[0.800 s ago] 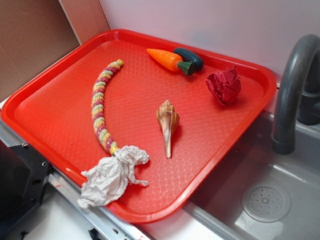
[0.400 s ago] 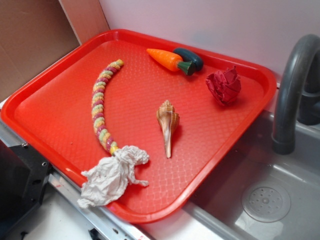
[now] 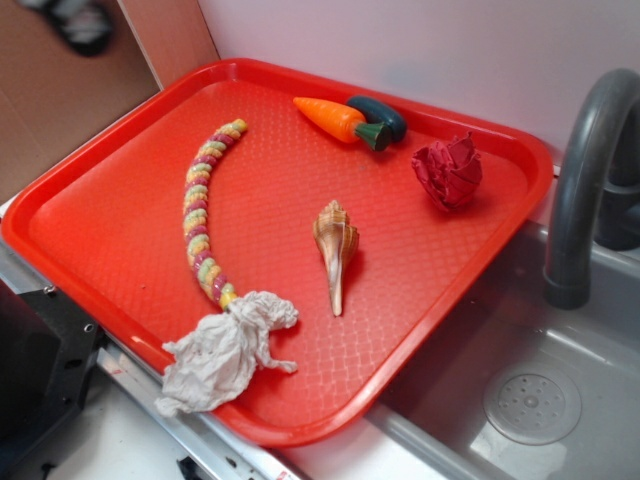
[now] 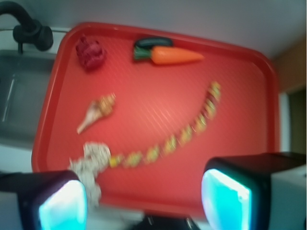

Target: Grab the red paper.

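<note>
Red paper (image 3: pixel 448 172) untouched at the right of the tray; gripper just arriving.

Nearest in the wrist view, the gripper (image 4: pixel 144 201) is seen with its fingers spread wide and nothing held, above the tray's (image 3: pixel 90 270) near edge and the white paper wad (image 3: pixel 222 352). Beyond lie the bead string (image 3: pixel 200 215) and the shell (image 3: pixel 335 250). Farthest, the red paper sits beside the carrot (image 3: pixel 335 118). A blurred dark shape, absent 0.4 s ago, is now seen at the exterior view's upper left: the approach is judged begun, no grasp yet.
</note>
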Action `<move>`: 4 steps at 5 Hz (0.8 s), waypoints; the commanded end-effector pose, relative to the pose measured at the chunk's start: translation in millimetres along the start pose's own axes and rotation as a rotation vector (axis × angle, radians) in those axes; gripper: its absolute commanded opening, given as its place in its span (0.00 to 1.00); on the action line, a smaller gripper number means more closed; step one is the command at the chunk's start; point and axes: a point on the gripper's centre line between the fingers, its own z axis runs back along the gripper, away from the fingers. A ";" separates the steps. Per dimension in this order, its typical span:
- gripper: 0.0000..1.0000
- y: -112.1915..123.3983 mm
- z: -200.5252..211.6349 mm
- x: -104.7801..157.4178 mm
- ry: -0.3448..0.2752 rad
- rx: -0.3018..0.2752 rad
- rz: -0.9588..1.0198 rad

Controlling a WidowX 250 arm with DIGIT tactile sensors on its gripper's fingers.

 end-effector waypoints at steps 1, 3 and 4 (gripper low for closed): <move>1.00 -22.0 -51.9 53.9 -0.062 0.060 -0.061; 1.00 -43.2 -104.9 94.6 -0.126 0.090 -0.039; 1.00 -51.8 -125.2 114.3 -0.143 0.063 -0.044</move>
